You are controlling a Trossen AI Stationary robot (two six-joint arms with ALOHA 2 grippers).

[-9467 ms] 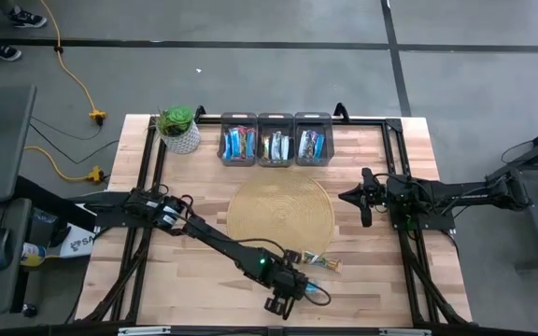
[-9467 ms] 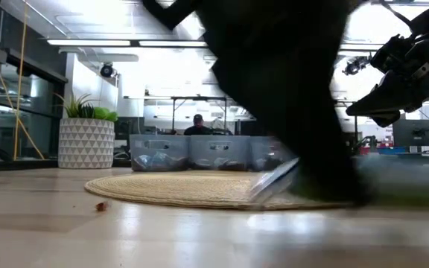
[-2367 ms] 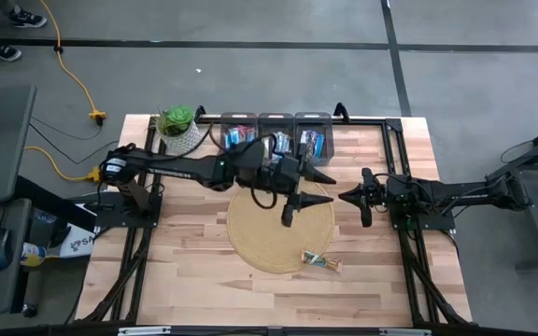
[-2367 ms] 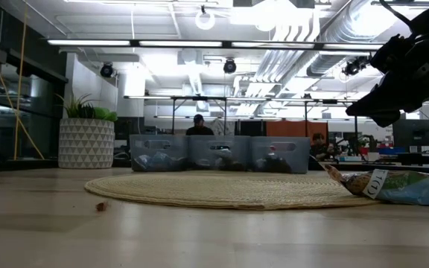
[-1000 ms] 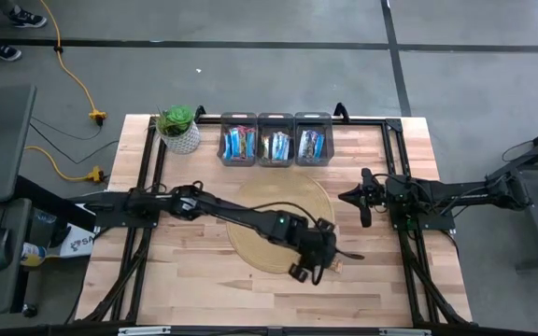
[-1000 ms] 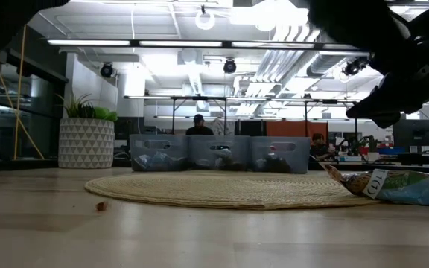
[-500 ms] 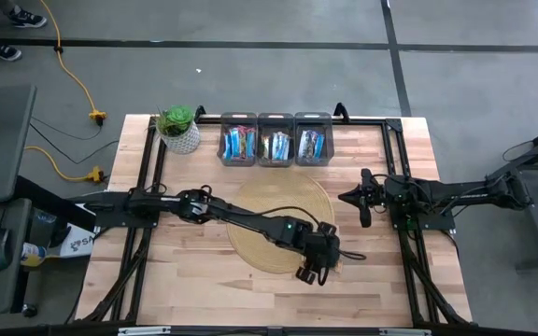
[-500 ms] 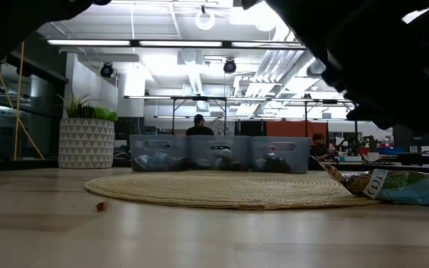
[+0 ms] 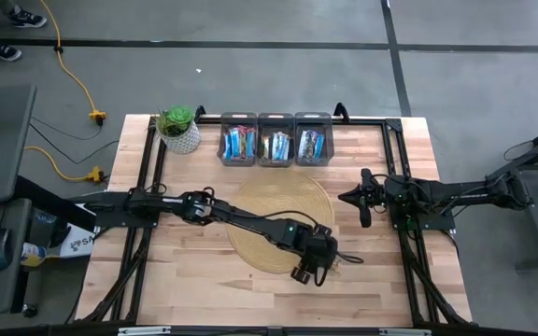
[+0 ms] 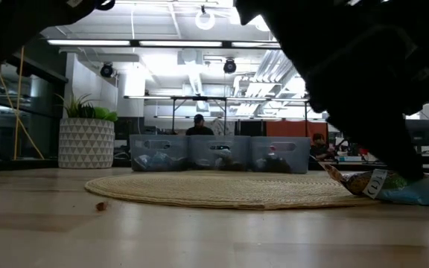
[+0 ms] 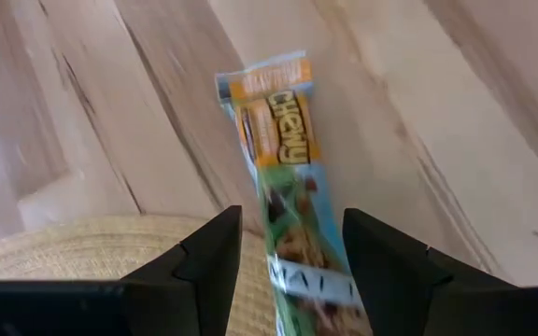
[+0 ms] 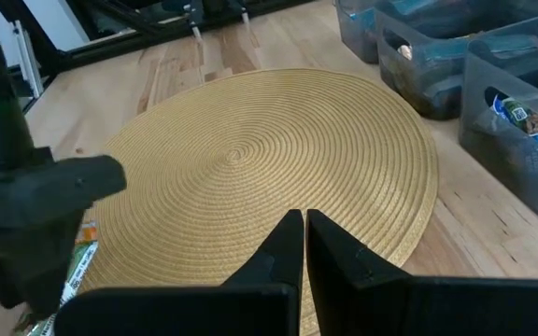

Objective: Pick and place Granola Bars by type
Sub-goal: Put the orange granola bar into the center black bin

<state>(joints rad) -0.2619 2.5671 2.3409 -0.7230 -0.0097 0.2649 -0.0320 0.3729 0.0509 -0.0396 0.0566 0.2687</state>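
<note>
One granola bar [image 11: 283, 140], in a green wrapper with an orange end, lies flat with one end on the round woven mat [image 9: 269, 210] and the other on the wooden table at the mat's near right edge. In the low view the bar [image 10: 393, 186] lies under my dark left arm. My left gripper [image 11: 292, 257] slants down over it, open, one finger on each side of the bar and touching nothing I can see. In the high view the left gripper [image 9: 318, 268] covers most of the bar. My right gripper [image 12: 304, 238] waits shut at the table's right side.
Three grey bins [image 9: 276, 142] holding several wrapped bars stand in a row at the table's far edge behind the mat. A potted plant [image 9: 178, 128] stands at the far left corner. Bare wood lies near and left of the mat.
My left gripper has come down onto the spot over the bar at the mat's near right edge, its fingers opening wider. The bar has stayed where it lay.
</note>
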